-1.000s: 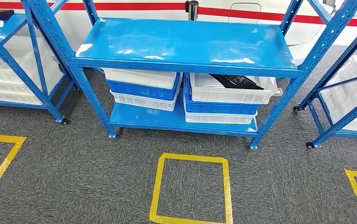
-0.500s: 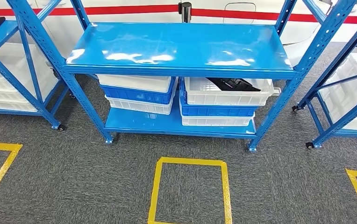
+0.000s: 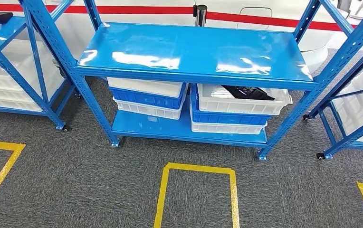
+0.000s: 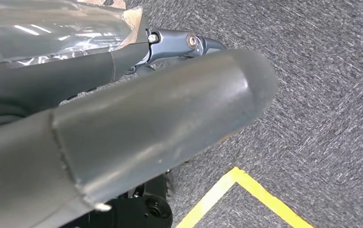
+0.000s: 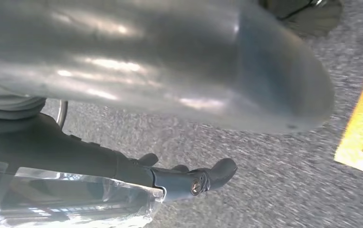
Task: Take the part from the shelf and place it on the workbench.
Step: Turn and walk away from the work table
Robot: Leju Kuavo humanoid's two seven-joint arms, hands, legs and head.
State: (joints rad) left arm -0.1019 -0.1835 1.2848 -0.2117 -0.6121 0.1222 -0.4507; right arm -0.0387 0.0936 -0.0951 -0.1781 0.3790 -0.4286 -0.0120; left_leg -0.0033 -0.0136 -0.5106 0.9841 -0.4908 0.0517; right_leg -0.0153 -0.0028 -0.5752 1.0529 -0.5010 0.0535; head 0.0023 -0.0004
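Grey carpet (image 3: 75, 180) covers the floor, marked with yellow tape squares (image 3: 197, 194); a white wall with a red stripe (image 3: 246, 18) runs behind. A blue steel shelf rack (image 3: 194, 50) stands in the middle, its top shelf bare and glossy, with similar racks at either side. On its lower shelf sit two stacks of white and blue crates (image 3: 146, 97). The top white crate (image 3: 243, 100) of the stack at the lower shelf's right end holds the black part (image 3: 243, 91). The left robot hand (image 4: 122, 123) and right robot hand (image 5: 170, 85) hang over carpet, fingers extended and apart, holding nothing.
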